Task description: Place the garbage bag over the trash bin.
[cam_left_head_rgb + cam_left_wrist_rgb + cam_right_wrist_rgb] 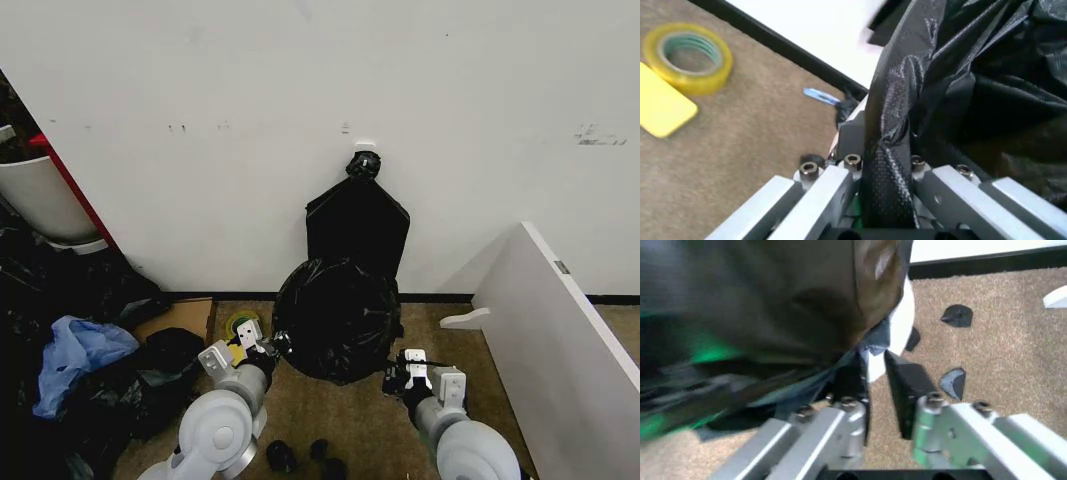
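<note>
The glossy black garbage bag [335, 320] bulges on the carpet at the foot of the wall, draped over the trash bin, which it hides in the head view. My left gripper [264, 346] is at the bag's left edge. In the left wrist view it [883, 137] is shut on a fold of the garbage bag [960, 75]. My right gripper [398, 378] is at the bag's lower right. In the right wrist view its fingers [907, 382] stand a little apart at the film's edge. A strip of the white trash bin [903, 325] shows past the garbage bag [773, 295].
A flat black sheaf of bags [357, 225] hangs on the wall behind. A tape roll [690, 57] and a yellow block [663, 107] lie to the left. A heap of black bags with blue cloth [80, 355] fills the left; a white board [560, 330] leans at the right.
</note>
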